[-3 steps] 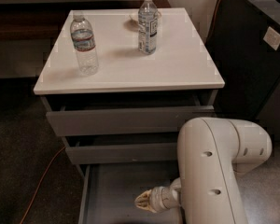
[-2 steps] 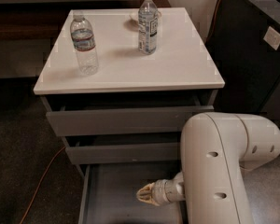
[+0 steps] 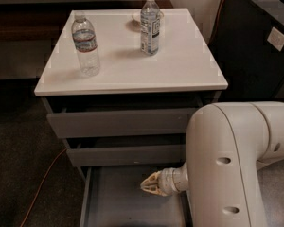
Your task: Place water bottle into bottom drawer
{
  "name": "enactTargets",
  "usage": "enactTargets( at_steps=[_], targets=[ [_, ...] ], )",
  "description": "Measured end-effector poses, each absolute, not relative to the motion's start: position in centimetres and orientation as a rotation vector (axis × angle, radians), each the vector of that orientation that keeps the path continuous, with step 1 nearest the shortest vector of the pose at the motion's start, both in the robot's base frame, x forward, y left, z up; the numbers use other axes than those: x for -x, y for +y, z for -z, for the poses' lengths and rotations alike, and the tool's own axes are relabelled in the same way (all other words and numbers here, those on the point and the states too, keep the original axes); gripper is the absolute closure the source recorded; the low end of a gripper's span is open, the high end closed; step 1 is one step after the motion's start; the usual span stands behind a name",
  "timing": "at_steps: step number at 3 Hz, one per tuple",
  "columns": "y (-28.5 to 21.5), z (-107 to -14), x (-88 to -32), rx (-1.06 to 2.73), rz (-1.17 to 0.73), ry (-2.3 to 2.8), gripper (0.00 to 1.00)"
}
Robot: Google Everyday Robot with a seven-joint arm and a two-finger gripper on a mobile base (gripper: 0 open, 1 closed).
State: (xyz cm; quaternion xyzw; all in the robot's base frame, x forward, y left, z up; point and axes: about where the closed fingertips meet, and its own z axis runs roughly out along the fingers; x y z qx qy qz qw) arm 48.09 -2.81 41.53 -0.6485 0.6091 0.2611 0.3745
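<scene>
The bottom drawer (image 3: 117, 203) is pulled out toward the camera, and the part of its shallow grey tray that shows holds nothing but the gripper (image 3: 146, 185). The gripper hangs just above the tray floor near the drawer's back edge, right of the middle, with its tip pointing at the left wall. Whether it is open or closed cannot be told from this view, though it carries no bottle. The thick white arm (image 3: 227, 164) behind it covers the drawer's right side and right front corner, so free room in the tray shows only on the left and toward the front. Above, the middle drawer (image 3: 123, 156) and the top drawer (image 3: 118, 123) show only their flat grey fronts, and their insides are hidden. The water bottle (image 3: 85, 45) stands upright on the white cabinet top (image 3: 184, 65), close to the left edge and near the front, its cap on and bare surface all round it. The taller bottle (image 3: 150, 25) stands upright about halfway back, slightly right of centre and well apart from the water bottle. The front right part of the top is bare out to its corner. A dark cabinet (image 3: 255, 46) stands close to the right of the unit. An orange cable (image 3: 42, 183) lies on the dark floor to the left of the open drawer.
</scene>
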Motion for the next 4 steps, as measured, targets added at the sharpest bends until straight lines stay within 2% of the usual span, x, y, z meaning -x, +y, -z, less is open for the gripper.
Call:
enactTargets(
  at_steps=[1,2,4],
  targets=[
    [-2.6,-41.1,-48.0,1.661,-0.673,1.561,0.09],
    [-2.4,-41.1,-48.0,1.663,-0.675,1.559,0.0],
    [-1.5,-49.6,-42.2,1.602,-0.774,1.534,0.0]
  ],
)
